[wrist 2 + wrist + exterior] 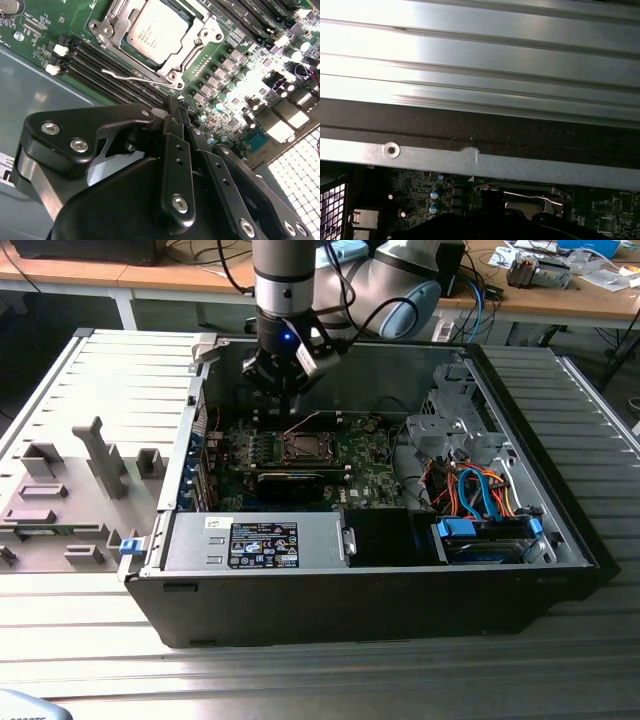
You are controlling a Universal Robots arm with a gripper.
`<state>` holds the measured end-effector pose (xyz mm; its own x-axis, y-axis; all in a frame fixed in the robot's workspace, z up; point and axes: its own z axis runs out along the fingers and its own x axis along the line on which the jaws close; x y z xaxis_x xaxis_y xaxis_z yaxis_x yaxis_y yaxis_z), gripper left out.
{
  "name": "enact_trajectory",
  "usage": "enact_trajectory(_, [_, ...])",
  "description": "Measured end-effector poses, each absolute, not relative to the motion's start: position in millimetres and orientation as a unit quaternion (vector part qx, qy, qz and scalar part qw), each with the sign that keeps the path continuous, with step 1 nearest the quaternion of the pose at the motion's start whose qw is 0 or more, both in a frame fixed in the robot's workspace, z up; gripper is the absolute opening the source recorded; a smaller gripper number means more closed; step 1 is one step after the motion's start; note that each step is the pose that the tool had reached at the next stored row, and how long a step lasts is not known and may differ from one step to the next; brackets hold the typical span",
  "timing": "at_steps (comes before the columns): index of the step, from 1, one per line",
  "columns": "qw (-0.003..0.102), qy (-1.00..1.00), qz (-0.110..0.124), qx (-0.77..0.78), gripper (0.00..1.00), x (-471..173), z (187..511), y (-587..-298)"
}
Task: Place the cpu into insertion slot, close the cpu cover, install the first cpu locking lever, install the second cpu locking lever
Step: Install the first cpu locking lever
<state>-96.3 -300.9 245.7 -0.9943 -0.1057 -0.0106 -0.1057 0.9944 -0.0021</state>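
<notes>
As I read both wrist views, item one is done — the cpu (156,31) lies flat in the insertion slot (197,27) on the green board (45,30), and the cpu cover (111,36) appears folded down around it, chip showing through the window. One thin wire lever (131,76) beside the socket looks loose, not hooked, so I judge the locking unfinished. My gripper (172,120) hangs just above that lever — jaws pressed together, pinching nothing I can see.
</notes>
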Motion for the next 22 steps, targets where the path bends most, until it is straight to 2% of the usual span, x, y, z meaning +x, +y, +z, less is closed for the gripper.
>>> enact_trajectory(22, [0.005, 0.999, -0.001, -0.053, 0.11, -96.2, 239.8, -300.9])
